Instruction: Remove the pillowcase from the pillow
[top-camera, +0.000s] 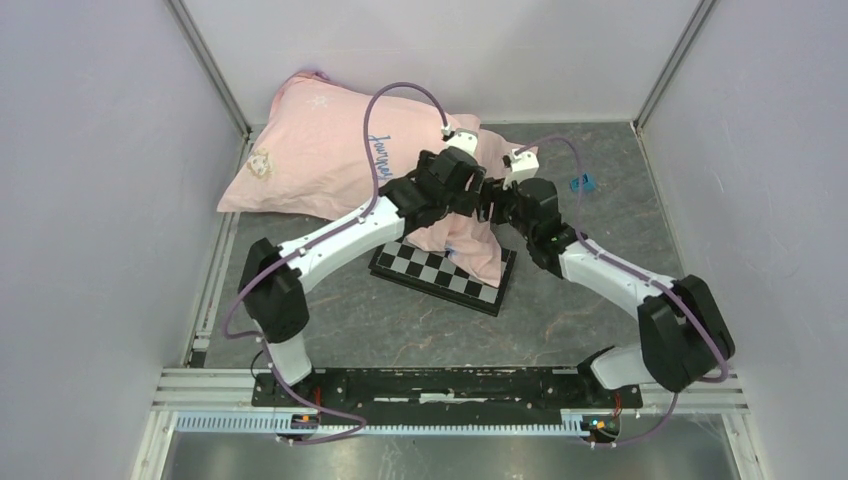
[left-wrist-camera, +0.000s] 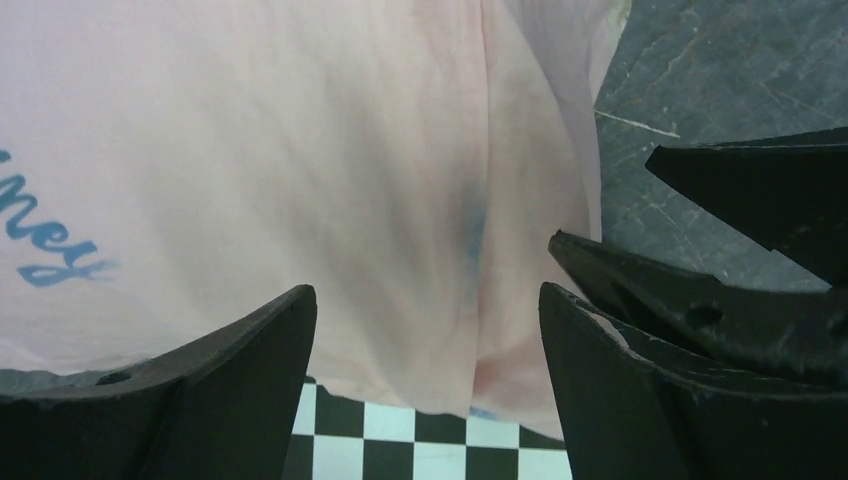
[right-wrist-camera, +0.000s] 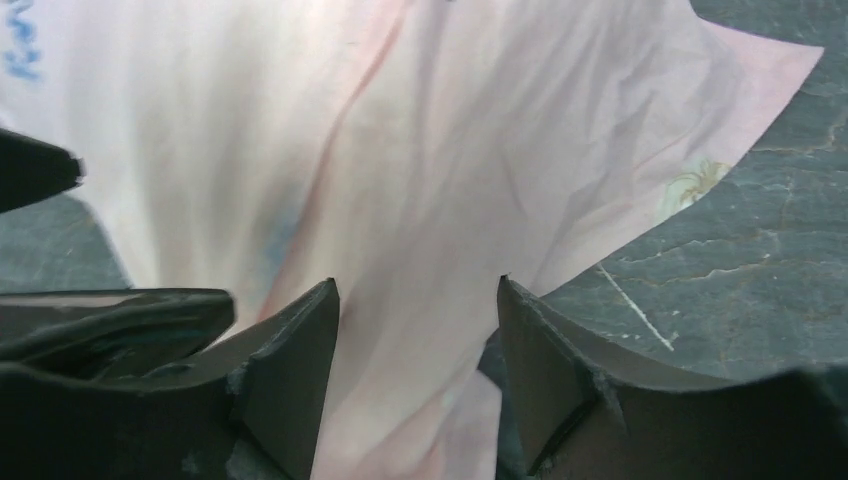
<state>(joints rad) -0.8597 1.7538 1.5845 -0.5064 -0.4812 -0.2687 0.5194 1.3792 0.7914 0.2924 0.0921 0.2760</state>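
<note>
The pale pink pillowcase (top-camera: 320, 150) with blue "Journey" lettering lies bulging at the back left. Its loose end drapes forward over a checkered board. The pillow is hidden inside it. My two grippers meet over that loose end. The left gripper (top-camera: 478, 195) is open; in the left wrist view its fingertips (left-wrist-camera: 428, 300) stand wide apart above the pink fabric (left-wrist-camera: 300, 150), gripping nothing. The right gripper (top-camera: 498, 205) is open too. In its wrist view a fold of the pillowcase (right-wrist-camera: 450, 150) runs between its spread jaws (right-wrist-camera: 418, 285), unpinched.
A black-and-white checkered board (top-camera: 430, 272) lies under the fabric's front end, also seen in the left wrist view (left-wrist-camera: 400, 450). A small blue object (top-camera: 582, 182) sits at the back right. Pale walls close in the dark grey table (top-camera: 600, 300) on three sides.
</note>
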